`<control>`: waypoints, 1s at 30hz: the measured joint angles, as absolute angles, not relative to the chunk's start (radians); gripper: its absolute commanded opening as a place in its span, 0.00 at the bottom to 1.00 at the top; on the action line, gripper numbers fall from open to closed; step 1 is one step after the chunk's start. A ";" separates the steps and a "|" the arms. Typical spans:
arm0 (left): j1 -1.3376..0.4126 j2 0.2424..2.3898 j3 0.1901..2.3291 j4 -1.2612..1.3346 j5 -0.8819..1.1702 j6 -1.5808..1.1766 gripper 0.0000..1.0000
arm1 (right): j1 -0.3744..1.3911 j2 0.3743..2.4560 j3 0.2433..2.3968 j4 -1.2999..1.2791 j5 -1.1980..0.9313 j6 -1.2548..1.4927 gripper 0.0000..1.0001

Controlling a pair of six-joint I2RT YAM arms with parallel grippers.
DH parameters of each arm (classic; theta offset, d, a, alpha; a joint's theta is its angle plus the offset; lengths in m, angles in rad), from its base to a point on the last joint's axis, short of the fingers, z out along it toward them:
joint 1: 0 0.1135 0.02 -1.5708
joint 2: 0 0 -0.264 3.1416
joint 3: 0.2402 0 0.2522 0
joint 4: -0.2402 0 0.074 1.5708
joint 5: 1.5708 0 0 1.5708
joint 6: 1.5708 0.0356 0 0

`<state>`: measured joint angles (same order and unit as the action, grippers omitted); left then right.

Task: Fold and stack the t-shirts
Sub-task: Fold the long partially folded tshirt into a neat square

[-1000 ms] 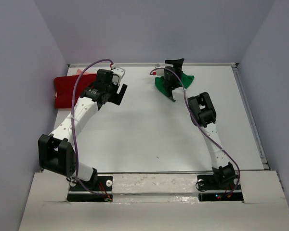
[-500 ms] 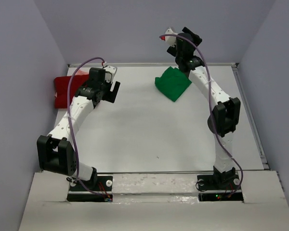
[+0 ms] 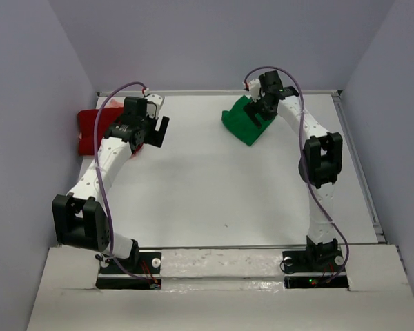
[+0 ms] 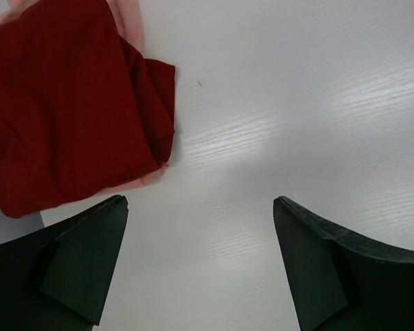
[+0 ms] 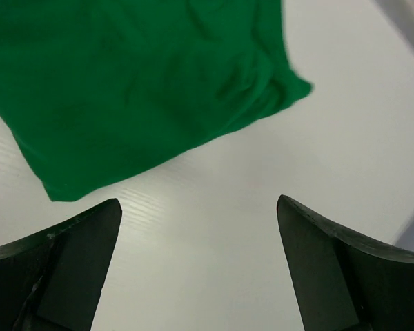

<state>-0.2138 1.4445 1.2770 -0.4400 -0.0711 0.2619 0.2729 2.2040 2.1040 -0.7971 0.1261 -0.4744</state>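
Green t-shirt (image 3: 243, 125) lies folded-ish, crumpled at 1 corner, on the white surface (image 3: 214, 186), far side, right of centre. Dark red t-shirt (image 4: 69, 103) sits at the far left edge of the surface, on top of the pale salmon-pink t-shirt (image 4: 130, 24); only thin pink edges peek out from under it. These 2 are stacked, and the green one is well apart from them. Left gripper (image 4: 200, 201) hangs just right of the red shirt, jaws spread wide, only bare surface between them. Right gripper (image 5: 199, 201) hangs over the green shirt's far edge, jaws wide too, gripping nothing, the cloth ahead of its fingertips.
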 measured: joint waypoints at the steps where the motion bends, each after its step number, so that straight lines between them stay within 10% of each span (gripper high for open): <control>1: -0.214 1.444 1.277 -0.440 -0.071 0.262 0.99 | 0.269 2.238 2.104 -0.819 0.092 -0.455 0.99; 30: -0.206 1.501 1.278 -0.448 -0.072 0.261 0.99 | 0.267 2.579 2.542 -0.935 -0.116 -0.377 0.98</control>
